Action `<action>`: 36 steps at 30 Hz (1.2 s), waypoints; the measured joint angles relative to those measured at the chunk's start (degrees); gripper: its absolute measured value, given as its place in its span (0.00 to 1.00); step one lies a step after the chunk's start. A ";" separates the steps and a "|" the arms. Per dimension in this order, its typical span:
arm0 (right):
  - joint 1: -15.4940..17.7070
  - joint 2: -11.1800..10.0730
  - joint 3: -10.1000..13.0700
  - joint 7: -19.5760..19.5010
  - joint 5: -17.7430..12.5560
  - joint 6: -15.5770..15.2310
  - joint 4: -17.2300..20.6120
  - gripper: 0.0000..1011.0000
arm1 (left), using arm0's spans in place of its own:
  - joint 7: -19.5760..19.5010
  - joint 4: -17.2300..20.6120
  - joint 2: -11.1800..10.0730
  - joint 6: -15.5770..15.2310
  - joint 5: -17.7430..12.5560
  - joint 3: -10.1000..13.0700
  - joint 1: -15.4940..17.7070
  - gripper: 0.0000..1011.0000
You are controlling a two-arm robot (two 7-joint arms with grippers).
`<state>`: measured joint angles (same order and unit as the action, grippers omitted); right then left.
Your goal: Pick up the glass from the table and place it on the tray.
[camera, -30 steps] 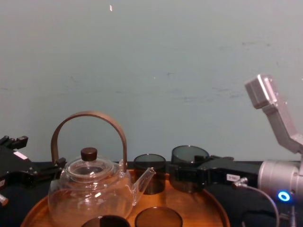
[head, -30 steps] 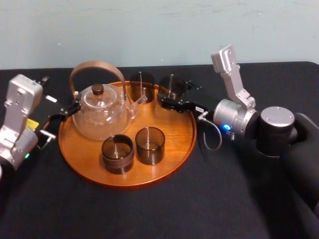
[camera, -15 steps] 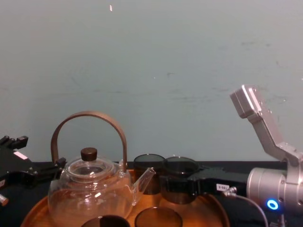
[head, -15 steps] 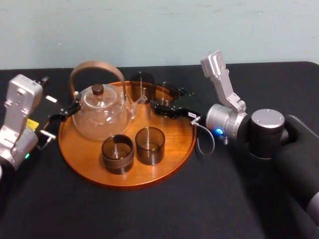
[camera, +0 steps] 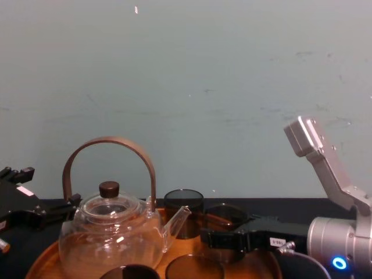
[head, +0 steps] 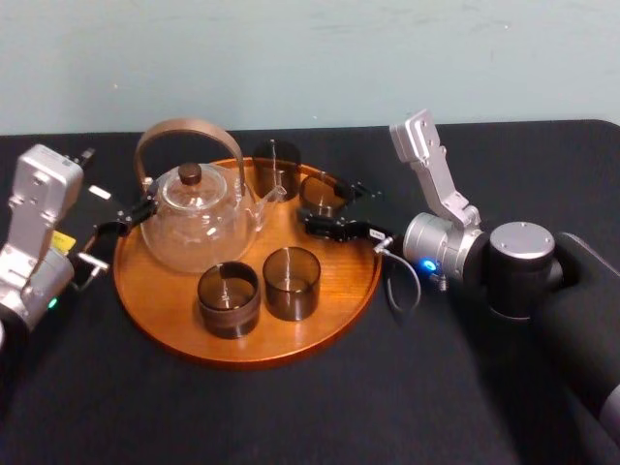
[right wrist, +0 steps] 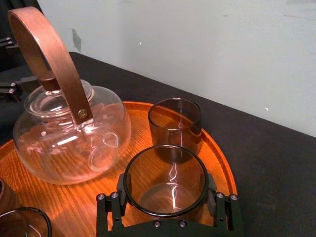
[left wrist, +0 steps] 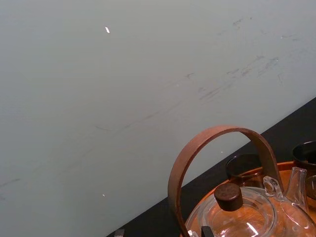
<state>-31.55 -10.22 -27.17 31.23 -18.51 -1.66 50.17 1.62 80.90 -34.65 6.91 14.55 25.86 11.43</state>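
Presently: left hand sits parked at the left rim of the tray, just beside the teapot. It is open. It plays no part in the carry. The teapot fills the tray's left-rear part, its spout aimed right toward the rear glasses. Two dark glasses stand side by side at the tray's front, apart from the teapot. A third glass stands at the rear rim, just right of the spout.

The task glass is inside the tray's outline at right-rear, just beside the third glass. The right hand is clamped on it, one finger on each side of its wall (a side grip keeps it upright for a flat set-down). Whether its base touches the wood I cannot tell; the chest view shows it low. Judgement: placement step, near the end; release is left.

Room: the gap to the third glass and the spout is narrow, so the opening should be modest, with no push leftward. Bare wood lies between the task glass and the front pair. The tray's right rim lies beneath the right hand. Withdrawal calls for a pull rightward over that low rim, toward open black surface.
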 joint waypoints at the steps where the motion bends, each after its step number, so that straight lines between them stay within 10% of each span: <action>1: 0.04 -0.01 -0.01 -0.01 0.02 0.03 -0.01 0.91 | 0.00 0.00 0.00 0.00 0.00 0.00 0.00 1.00; 36: -0.22 0.57 -0.09 -0.53 0.76 0.07 -1.34 0.91 | 0.00 0.00 0.00 0.00 0.00 0.00 0.00 1.00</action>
<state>-31.77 -9.65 -27.26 30.70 -17.75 -1.59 48.83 1.62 80.90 -34.65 6.91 14.54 25.86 11.43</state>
